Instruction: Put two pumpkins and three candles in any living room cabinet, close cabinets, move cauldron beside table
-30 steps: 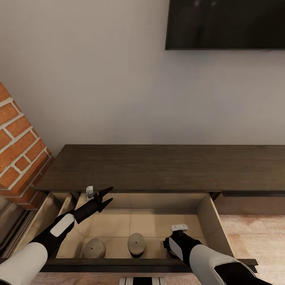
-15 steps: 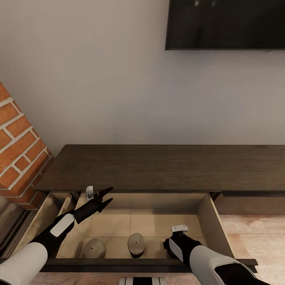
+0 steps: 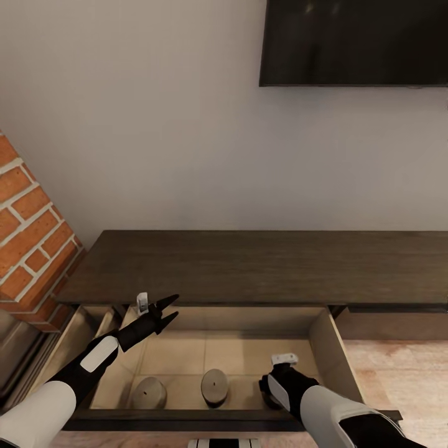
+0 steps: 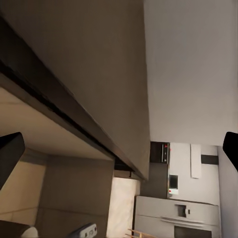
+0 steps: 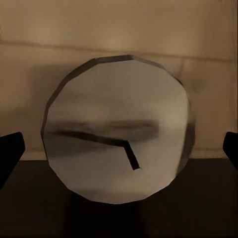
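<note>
The long dark brown cabinet (image 3: 249, 264) stands against the wall with its wide drawer (image 3: 331, 348) pulled out, pale beige inside. Two grey-olive candles (image 3: 148, 392) (image 3: 214, 384) lie near the drawer's front. My right gripper (image 3: 272, 394) reaches down into the drawer's front right. In the right wrist view it is open, its fingertips (image 5: 10, 151) wide apart on either side of a third candle (image 5: 116, 144) without touching it. My left gripper (image 3: 174, 306) hangs open and empty over the drawer's back left corner. The pumpkins and the cauldron are out of view.
A black TV (image 3: 354, 40) hangs on the wall above the cabinet. A brick column (image 3: 28, 230) stands at the left, with another open compartment (image 3: 78, 333) beside it. Wooden floor (image 3: 398, 373) lies to the right. The left wrist view catches a distant fridge (image 4: 173, 215).
The whole picture has shifted slightly downward, so the camera moved. Both arms and the candles keep their places in the drawer.
</note>
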